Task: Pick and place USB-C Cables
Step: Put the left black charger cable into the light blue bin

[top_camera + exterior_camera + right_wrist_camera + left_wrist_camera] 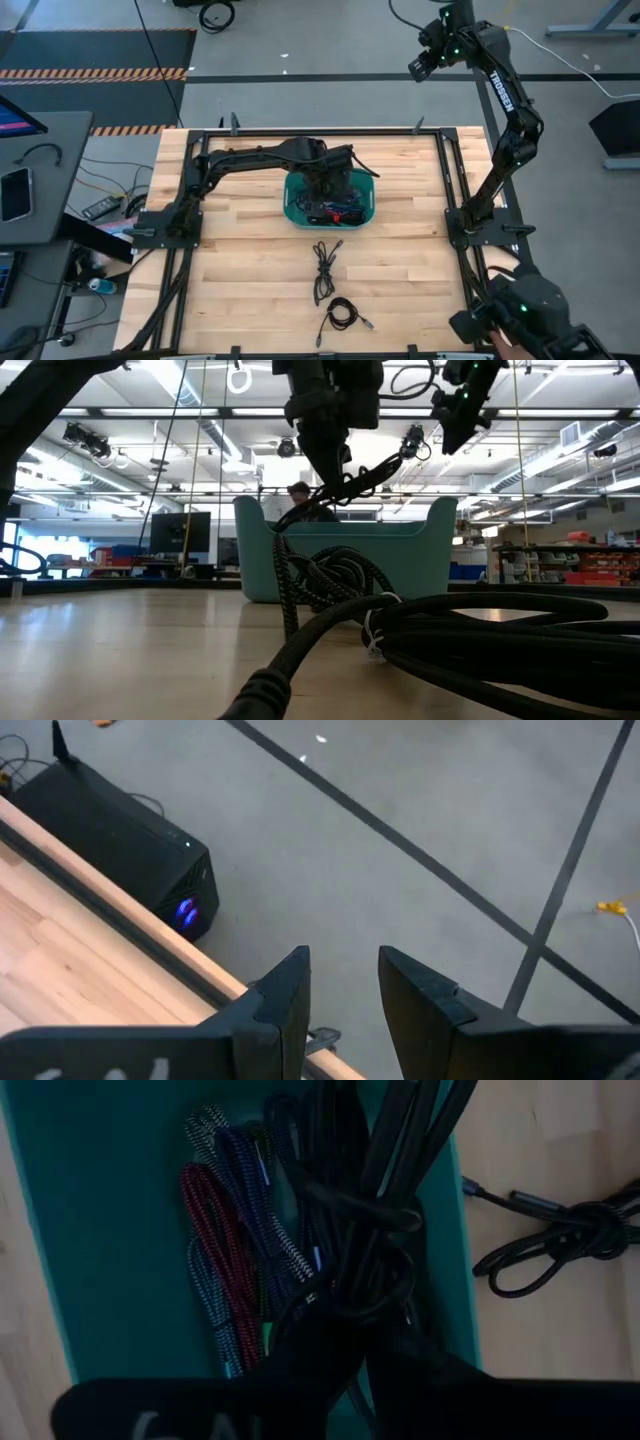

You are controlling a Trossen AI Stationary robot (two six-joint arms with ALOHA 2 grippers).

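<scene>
The teal bin [291, 208] sits near the middle of the wooden table [240, 270], and everything else is placed from it. The left gripper [335, 186] hangs directly above the bin, its fingers pinched on a black cable bundle [375, 1230] lifted clear of the bin's floor; in the low view that bundle [350, 485] dangles above the bin's rim [345, 525], with a loop swinging out to one side. In the left wrist view the held bundle's strands run lengthwise away from the fingers, parallel to the bin's long wall. Inside the bin lie more cables [335, 210]: a red braided cable [215, 1260], a blue braided cable [250, 1200] and a black-and-white braided one [207, 1127], all stretched roughly along the bin's long axis. On the table in front of the bin are 2 black cables: a folded one [324, 266] just in front of the bin, its long axis pointing straight away from the bin toward the table's near edge, and a coiled one [342, 314] farther out, its loose end trailing toward the near edge. The right gripper [343, 990] is well away from the bin, raised beyond the table's far right corner over the grey floor, its fingers spread apart and empty.
</scene>
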